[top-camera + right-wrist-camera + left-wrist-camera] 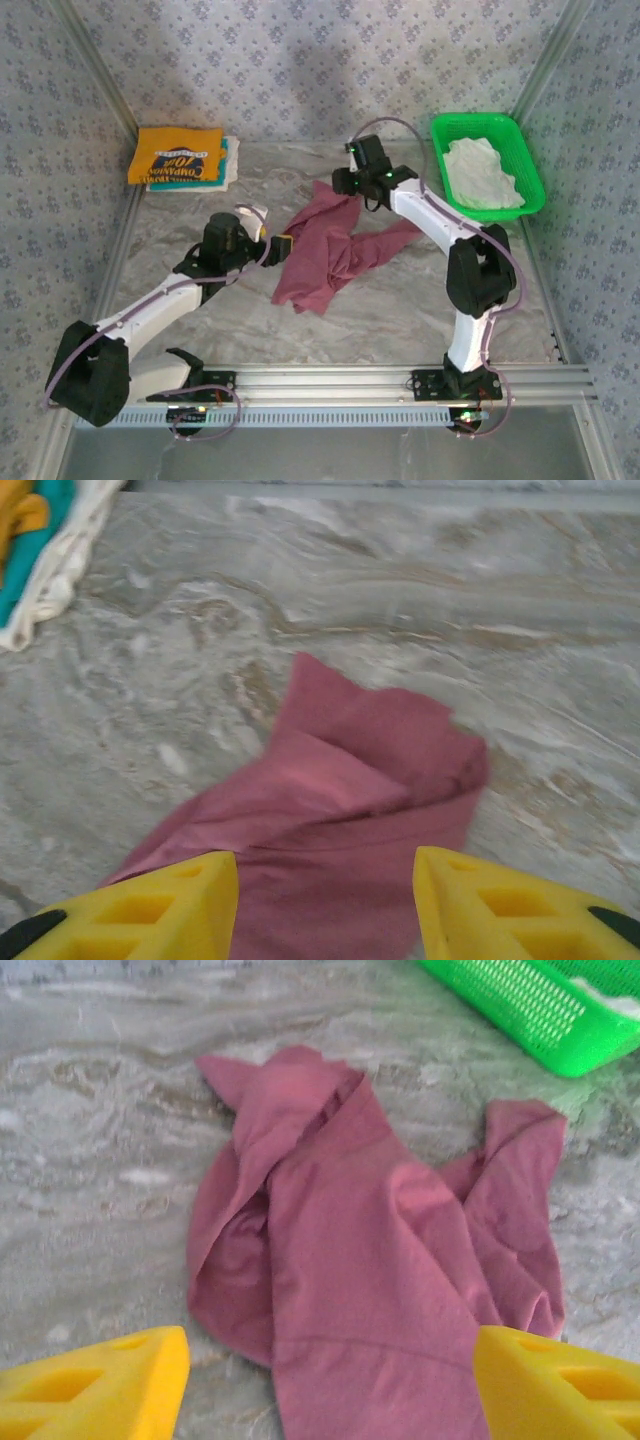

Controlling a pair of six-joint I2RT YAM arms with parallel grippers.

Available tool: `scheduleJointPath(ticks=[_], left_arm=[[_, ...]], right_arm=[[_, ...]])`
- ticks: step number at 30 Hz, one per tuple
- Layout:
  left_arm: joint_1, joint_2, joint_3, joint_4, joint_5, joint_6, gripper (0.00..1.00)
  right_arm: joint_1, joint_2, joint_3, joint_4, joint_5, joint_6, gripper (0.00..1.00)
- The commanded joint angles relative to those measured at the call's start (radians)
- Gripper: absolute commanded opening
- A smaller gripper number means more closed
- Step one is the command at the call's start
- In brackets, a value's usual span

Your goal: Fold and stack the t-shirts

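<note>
left fingers (100, 1390) and right fingers (160, 905) spread, empty; maroon shirt (335, 250) bunched: a pinch may catch doubled layers, fold goes crooked

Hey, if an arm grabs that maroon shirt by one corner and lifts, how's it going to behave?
The maroon shirt lies crumpled in soft folds, so it will probably hang limp rather than hold shape. It looks thin, so likely light. Pushed across the table, it would probably bunch up, not slide whole.
</note>
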Motion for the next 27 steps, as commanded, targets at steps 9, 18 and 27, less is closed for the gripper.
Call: scheduleJointPath(ticks=[9, 18, 27], left_arm=[[-0.177, -0.003, -0.072, -0.285, -0.06, -0.337, 0.78], [-0.206, 0.008, -0.157, -0.331, -0.163, -0.387, 0.67], [-0.143, 0.146, -0.136, -0.232, -0.203, -0.352, 0.09]], right_arm=[[-0.133, -0.232, -0.302, 0.009, -0.085, 0.086, 0.6], [-0.244, -0.283, -0.489, 0.025, -0.069, 0.165, 0.62], [-0.317, -0.183, -0.462, -0.038, -0.08, 0.185, 0.64]])
